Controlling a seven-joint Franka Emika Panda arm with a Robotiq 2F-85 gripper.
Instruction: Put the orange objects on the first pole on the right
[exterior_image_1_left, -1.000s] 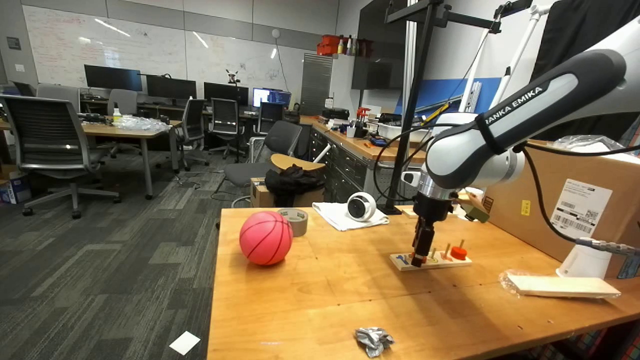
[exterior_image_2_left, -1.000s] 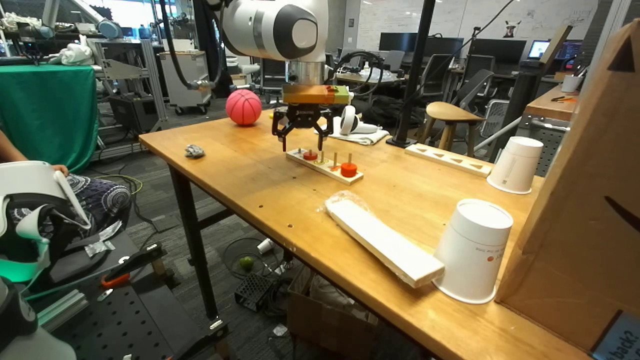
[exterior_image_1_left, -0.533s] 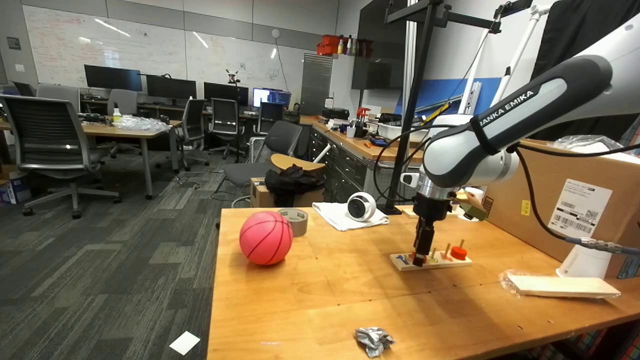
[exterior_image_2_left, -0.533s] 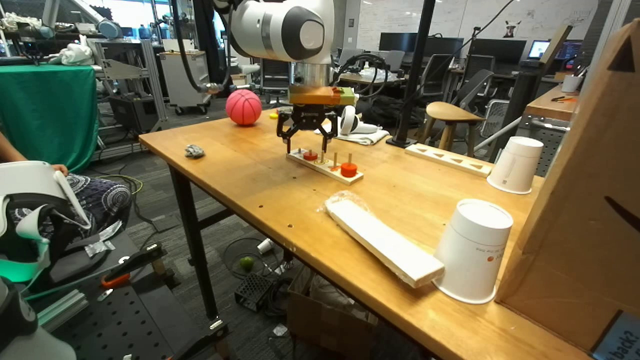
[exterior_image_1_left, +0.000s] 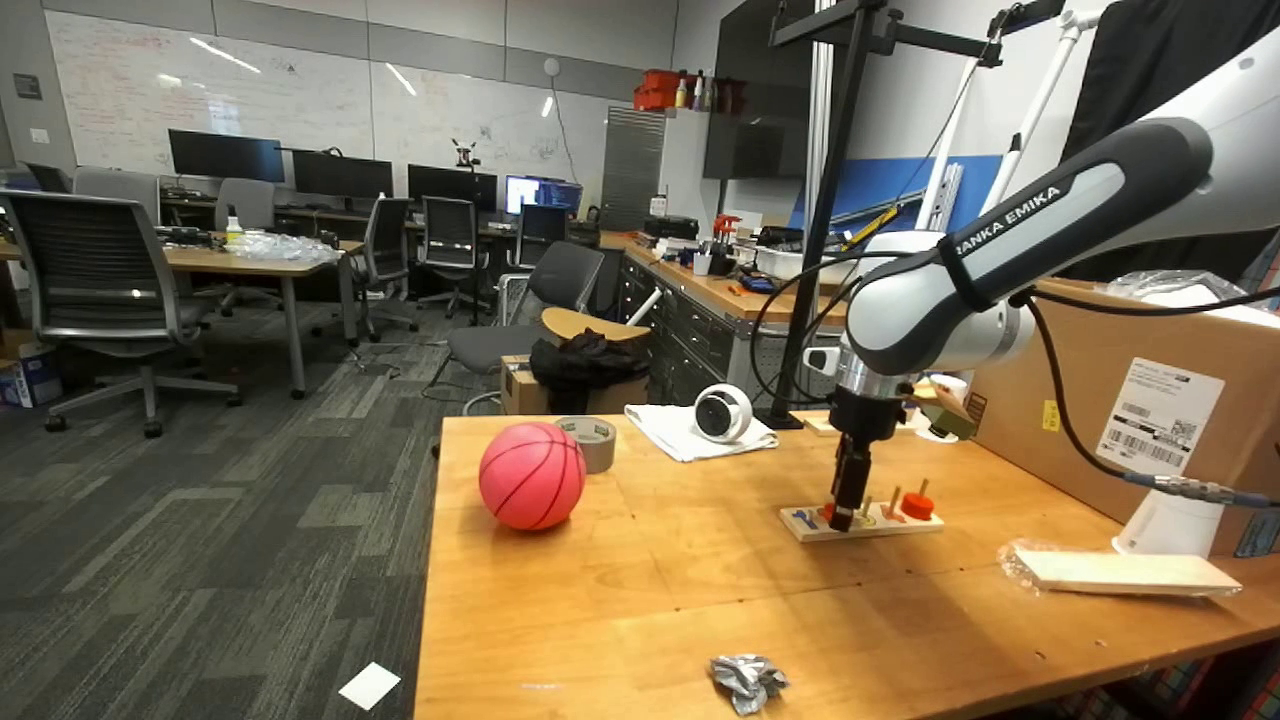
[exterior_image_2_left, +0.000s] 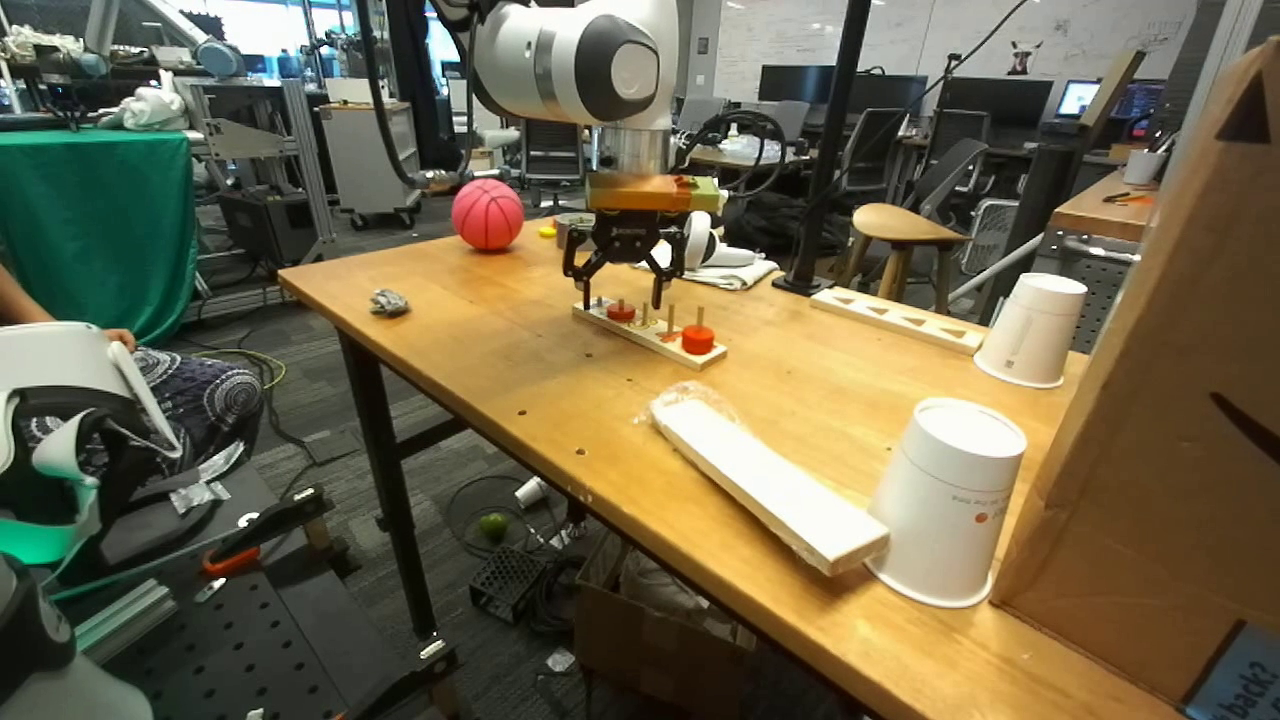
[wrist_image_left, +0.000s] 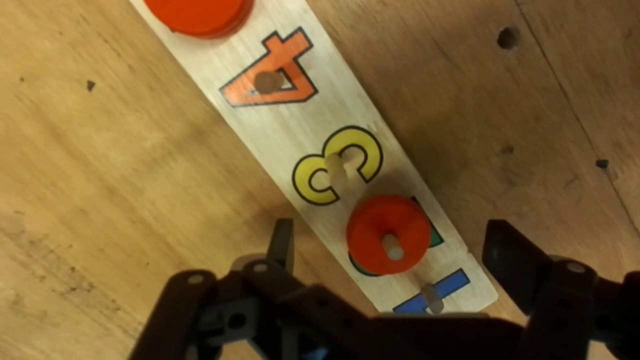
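A low orange disc sits around a pole, second from one end of the wooden board. At the opposite end, a thicker orange stack surrounds the pole that is furthest right in both exterior views. In the wrist view, the rightmost pole is bare and rises from a blue 1. Bare poles also stand on the yellow 3 and the orange 4. My gripper is open just above the board, its fingers on either side of the low disc, apart from it.
A pink ball and a tape roll stand at one table end. A wrapped plank, upturned paper cups and a large cardboard box lie beyond the stack end. A black post rises behind the board.
My gripper has shifted a little along the board, away from the bare end pole and toward the thicker stack's end. The orange objects and board have not moved.
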